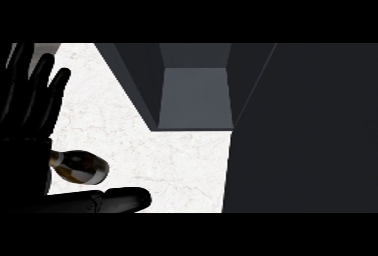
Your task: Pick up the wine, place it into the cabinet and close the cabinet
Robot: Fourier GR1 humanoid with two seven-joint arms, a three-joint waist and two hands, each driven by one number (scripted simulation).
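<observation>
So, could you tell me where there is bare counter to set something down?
Bare counter lies between the wine bottle and the open cabinet. The left edge is crowded by the left hand, its thumb under the bottle.

Left hand (26, 107), fingers (40, 82) straight, beside wine bottle (80, 167) before open cabinet (193, 97).

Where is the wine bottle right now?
In the head view the wine bottle lies at lower left on the counter, beside the left hand, left of the open cabinet.
</observation>
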